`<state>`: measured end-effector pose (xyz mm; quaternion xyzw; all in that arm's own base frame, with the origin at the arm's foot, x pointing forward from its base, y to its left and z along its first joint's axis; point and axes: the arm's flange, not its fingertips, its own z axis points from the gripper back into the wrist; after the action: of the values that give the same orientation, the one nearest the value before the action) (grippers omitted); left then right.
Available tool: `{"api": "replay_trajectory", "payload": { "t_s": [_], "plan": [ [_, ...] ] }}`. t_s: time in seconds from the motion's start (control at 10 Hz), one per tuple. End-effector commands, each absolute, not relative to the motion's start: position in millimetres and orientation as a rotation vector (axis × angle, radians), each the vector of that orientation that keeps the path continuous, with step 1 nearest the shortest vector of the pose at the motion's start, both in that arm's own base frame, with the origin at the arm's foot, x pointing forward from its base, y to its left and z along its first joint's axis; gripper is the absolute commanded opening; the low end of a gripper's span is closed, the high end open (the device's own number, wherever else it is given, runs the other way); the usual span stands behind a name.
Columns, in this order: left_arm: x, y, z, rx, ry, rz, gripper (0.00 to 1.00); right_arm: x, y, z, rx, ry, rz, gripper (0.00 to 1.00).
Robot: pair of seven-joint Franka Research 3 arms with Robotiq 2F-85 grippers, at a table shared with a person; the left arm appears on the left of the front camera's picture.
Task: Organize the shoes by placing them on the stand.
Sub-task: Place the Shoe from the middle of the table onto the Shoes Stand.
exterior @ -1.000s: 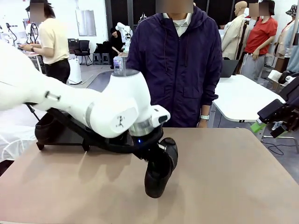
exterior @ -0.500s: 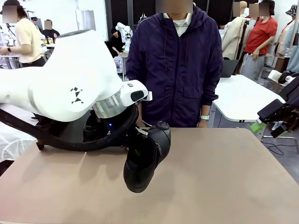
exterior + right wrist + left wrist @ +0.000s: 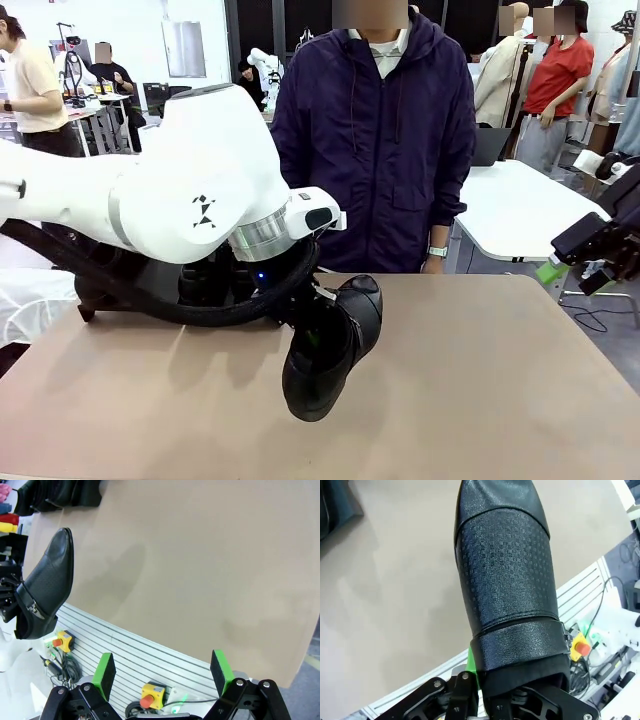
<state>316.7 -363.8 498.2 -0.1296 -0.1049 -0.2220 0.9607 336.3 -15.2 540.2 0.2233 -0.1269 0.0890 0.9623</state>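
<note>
My left gripper (image 3: 485, 680) is shut on the heel end of a glossy black shoe (image 3: 330, 350). The shoe hangs heel-down and tilted above the middle of the tan table (image 3: 480, 380). In the left wrist view the shoe (image 3: 505, 580) runs away from the fingers, its textured upper facing me. From the right wrist view the same shoe (image 3: 45, 595) hangs at the left. The black stand (image 3: 88, 305) sits at the table's far left, mostly hidden behind my left arm, with dark shoe shapes (image 3: 200, 285) on it. My right gripper (image 3: 162, 672) stands open and empty off the table's right side.
A person in a dark purple jacket (image 3: 380, 150) stands at the far edge, arms down. The stand (image 3: 75, 497) shows in the top left corner of the right wrist view. The right half of the table is bare. Another white table (image 3: 520, 210) stands behind to the right.
My left arm has lifted the shoe off the table, swung it left, then a little back right, with the wrist turning. The right gripper has not moved.
</note>
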Motion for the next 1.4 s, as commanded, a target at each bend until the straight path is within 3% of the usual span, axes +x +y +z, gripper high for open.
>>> {"api": "replay_trajectory", "payload": {
  "t_s": [0.0,0.1,0.6,0.9,1.3],
  "plan": [
    [318.7,-361.0,507.7,-0.256,-0.242,-0.459,0.00,337.0,-14.0,542.3,0.455,-0.256,0.165,1.00],
    [316.7,-363.8,498.2,-0.263,-0.213,-0.450,0.00,337.0,-14.0,542.3,0.455,-0.256,0.165,1.00],
    [345.4,-258.3,549.2,-0.264,-0.476,-0.493,0.00,337.0,-14.0,542.3,0.455,-0.256,0.165,1.00],
    [370.2,-174.1,550.7,-0.320,-0.471,-0.396,0.00,337.0,-14.0,542.3,0.455,-0.256,0.165,1.00],
    [407.7,-126.3,531.0,-0.357,-0.415,-0.381,0.00,337.0,-14.0,542.3,0.455,-0.256,0.165,1.00]
  ]
}}
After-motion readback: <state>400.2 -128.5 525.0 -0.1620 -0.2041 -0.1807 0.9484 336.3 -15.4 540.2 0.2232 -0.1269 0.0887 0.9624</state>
